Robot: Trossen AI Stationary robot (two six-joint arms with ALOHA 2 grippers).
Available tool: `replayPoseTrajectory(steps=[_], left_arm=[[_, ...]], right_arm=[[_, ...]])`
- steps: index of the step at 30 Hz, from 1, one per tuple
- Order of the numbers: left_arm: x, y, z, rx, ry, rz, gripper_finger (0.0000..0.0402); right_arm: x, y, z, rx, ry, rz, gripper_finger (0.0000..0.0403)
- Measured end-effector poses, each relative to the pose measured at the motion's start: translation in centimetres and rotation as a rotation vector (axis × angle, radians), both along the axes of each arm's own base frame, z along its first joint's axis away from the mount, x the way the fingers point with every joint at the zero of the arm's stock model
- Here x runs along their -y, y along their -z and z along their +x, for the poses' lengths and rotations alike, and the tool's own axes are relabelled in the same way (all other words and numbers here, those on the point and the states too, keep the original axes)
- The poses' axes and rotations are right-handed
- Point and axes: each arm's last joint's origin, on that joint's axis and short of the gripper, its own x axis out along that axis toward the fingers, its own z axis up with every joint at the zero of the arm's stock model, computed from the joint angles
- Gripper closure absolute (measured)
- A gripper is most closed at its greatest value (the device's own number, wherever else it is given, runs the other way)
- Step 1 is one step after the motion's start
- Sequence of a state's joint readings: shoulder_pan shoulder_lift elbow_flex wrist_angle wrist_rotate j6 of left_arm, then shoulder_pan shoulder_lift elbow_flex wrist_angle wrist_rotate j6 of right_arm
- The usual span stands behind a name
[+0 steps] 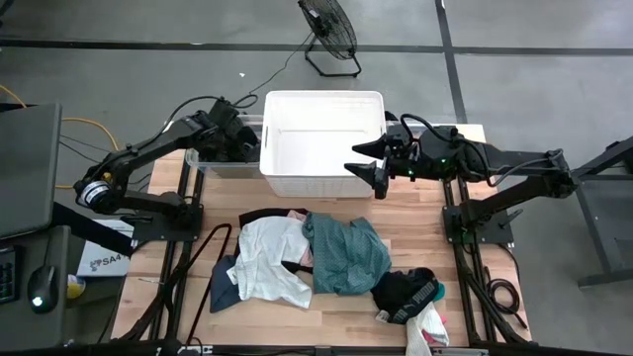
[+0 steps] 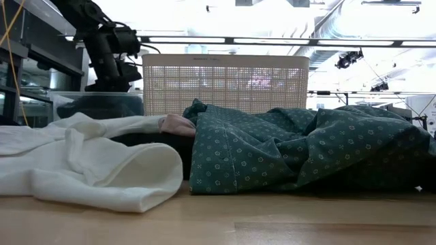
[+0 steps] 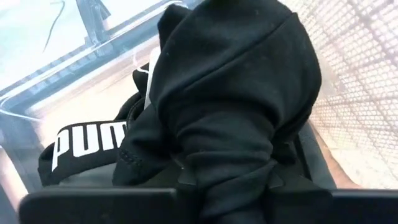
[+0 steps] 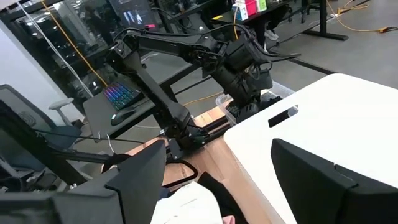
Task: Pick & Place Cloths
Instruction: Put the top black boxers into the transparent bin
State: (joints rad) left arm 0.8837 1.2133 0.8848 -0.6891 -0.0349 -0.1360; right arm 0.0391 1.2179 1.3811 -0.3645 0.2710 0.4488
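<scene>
Hovering over your clear bin (image 1: 213, 158), left end effector (image 1: 240, 141) pinching a black cloth (image 3: 236, 93), right end effector (image 1: 368, 161) spread wide beside white basket (image 1: 321, 138).

A white lattice basket (image 1: 321, 143) stands beside a clear bin (image 1: 213, 163); a fan (image 1: 328, 30) sits beyond.

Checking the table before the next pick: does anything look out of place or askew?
One thing: a black and white garment hangs over the table's front edge, at its right corner. The other cloths lie heaped mid-table, and the white basket stands upright.
</scene>
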Motion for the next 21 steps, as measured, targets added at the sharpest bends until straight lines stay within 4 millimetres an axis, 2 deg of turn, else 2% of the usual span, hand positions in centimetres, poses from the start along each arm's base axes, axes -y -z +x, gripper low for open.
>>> replayPoseTrajectory(steps=[3,6,10,13,17,21], left_arm=[[0.0,0.0,0.0,0.002,0.000,0.003,0.0299],[0.1,-0.5,-0.1,0.006,0.002,0.003,0.0245],[0.2,-2.4,-0.2,0.013,0.022,0.032,0.0172],[0.3,-4.4,-0.2,0.023,0.020,0.057,0.0133],[0.7,-7.1,-0.6,0.032,-0.022,0.028,0.0116],[1.3,-8.8,-1.1,0.047,-0.089,-0.031,0.0131]], right_arm=[[0.0,0.0,0.0,0.001,0.002,0.008,0.0121],[0.0,0.1,0.0,-0.006,0.005,0.026,0.0121],[0.0,0.3,-0.1,-0.025,0.007,0.036,0.0121],[0.0,0.4,-0.1,-0.029,0.010,0.043,0.0121],[0.0,0.4,-0.1,-0.031,0.010,0.045,0.0121],[0.0,0.5,-0.1,-0.038,0.011,0.048,0.0121]])
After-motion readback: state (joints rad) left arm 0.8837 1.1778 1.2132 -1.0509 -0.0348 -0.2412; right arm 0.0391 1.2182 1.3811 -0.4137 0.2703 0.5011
